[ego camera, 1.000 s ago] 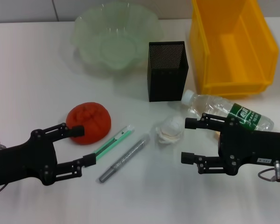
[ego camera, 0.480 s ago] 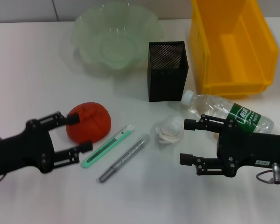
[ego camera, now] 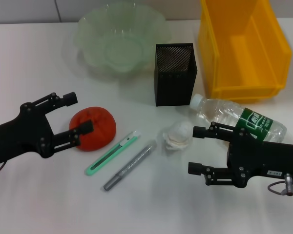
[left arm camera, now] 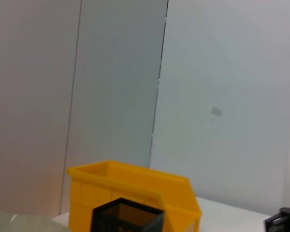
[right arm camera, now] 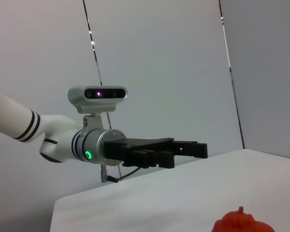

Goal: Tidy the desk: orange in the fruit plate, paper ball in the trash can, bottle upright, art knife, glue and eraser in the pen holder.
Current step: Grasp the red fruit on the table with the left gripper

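Observation:
The orange (ego camera: pixel 94 127), red-orange and ribbed, lies on the white table left of centre; it also shows in the right wrist view (right arm camera: pixel 241 223). My left gripper (ego camera: pixel 79 113) is open at the orange's left side, one finger (ego camera: pixel 83 129) above it, the other behind it. A green art knife (ego camera: pixel 112 152) and a grey glue stick (ego camera: pixel 131 165) lie side by side in front. The white paper ball (ego camera: pixel 178 135) lies by the cap of the fallen bottle (ego camera: pixel 239 118). My right gripper (ego camera: pixel 195 149) is open, just right of the paper ball. The eraser is out of view.
The black mesh pen holder (ego camera: pixel 175 73) stands at centre back, the pale green fruit plate (ego camera: pixel 119 41) behind it to the left, and the yellow bin (ego camera: pixel 244 44) at back right. The bin (left arm camera: pixel 135 193) and holder (left arm camera: pixel 125 217) show in the left wrist view.
My left gripper has moved away from the art knife, back and to the left, and now is above the orange's left side. The right gripper has barely shifted.

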